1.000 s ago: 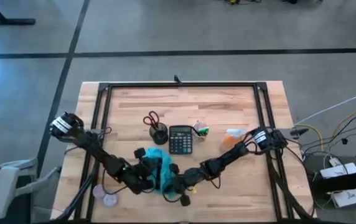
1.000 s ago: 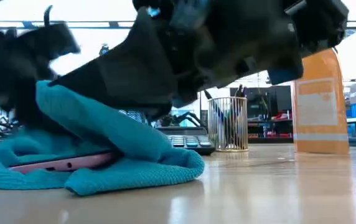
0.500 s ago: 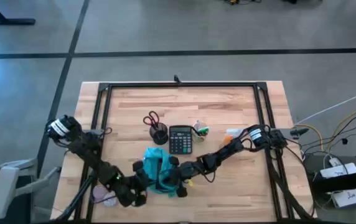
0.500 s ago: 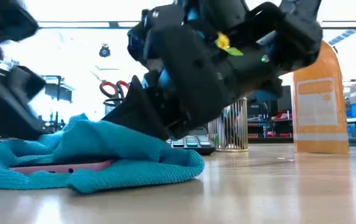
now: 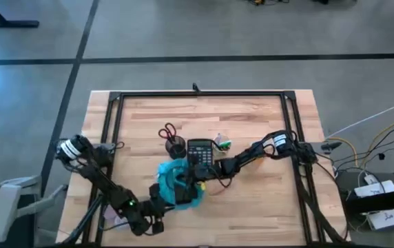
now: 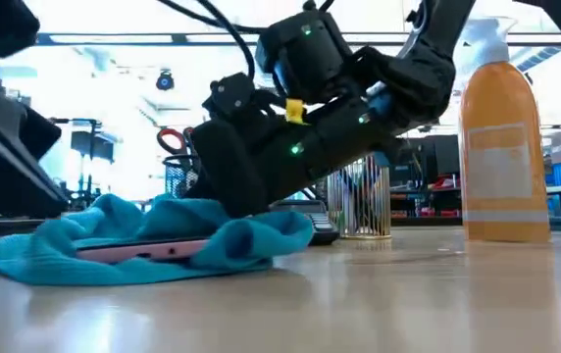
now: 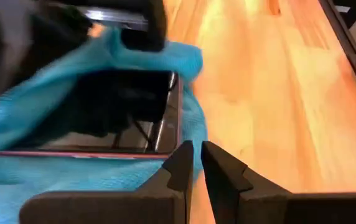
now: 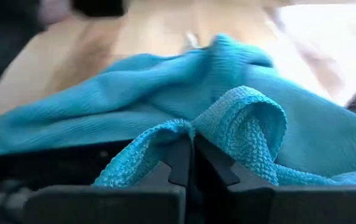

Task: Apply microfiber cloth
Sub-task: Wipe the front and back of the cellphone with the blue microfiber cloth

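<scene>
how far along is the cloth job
Mostly in hand. Done: the cloth already lies bunched over a flat pink-edged device near the calculator. In hand: the right gripper is shut on a fold of cloth. The left gripper waits beside it, nearly shut and empty. Left: the dark screen is partly bare, so wiping seems unfinished.

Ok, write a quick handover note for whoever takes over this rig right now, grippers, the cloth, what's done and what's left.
Right gripper: shut on a fold of the microfiber cloth, near the calculator.
Left gripper: nearly shut, empty, at the cloth's near edge.
The cloth lies bunched over a pink-edged phone, screen partly showing in the left wrist view.
Done: cloth is on the phone. Left: probably wiping, then release.
</scene>
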Robot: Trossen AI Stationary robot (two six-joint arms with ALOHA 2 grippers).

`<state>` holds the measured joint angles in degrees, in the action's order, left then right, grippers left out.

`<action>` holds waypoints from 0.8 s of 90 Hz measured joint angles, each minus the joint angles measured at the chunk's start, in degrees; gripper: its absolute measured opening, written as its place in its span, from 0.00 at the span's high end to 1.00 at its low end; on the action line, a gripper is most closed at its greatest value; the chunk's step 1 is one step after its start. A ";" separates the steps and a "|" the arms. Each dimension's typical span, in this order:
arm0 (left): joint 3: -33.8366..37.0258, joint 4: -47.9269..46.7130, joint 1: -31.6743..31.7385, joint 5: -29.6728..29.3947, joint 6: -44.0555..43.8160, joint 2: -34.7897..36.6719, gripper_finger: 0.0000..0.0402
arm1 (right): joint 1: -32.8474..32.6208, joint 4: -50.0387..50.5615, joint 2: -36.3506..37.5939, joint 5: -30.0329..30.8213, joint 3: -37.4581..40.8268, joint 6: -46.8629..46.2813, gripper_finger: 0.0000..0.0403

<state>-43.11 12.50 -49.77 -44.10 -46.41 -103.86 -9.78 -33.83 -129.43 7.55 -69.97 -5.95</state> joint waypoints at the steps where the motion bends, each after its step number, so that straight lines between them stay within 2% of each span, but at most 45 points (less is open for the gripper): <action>1: 0.00 0.15 0.05 -0.08 0.01 -0.24 0.95 | 0.00 -0.03 0.00 0.00 0.00 0.01 1.00; 29: 0.00 1.70 1.62 -6.39 1.89 -1.61 0.95 | -3.28 -1.16 -0.09 -7.33 0.09 2.47 1.00; 41: 0.02 2.18 2.83 -5.76 2.17 -2.77 0.95 | -3.96 -1.59 -0.17 -10.44 -0.20 2.30 1.00; 54: 0.02 5.08 3.67 -4.40 2.46 -4.54 0.95 | -3.51 -1.00 -0.33 -10.67 -1.34 3.02 1.00; 72: -0.11 7.65 3.93 -4.68 2.07 -6.79 0.95 | -0.57 6.20 -0.35 -10.78 -5.35 5.81 1.00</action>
<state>-43.22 20.15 -45.84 -48.78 -44.34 -110.65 -10.35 -27.62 -129.78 -3.22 -75.33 -0.14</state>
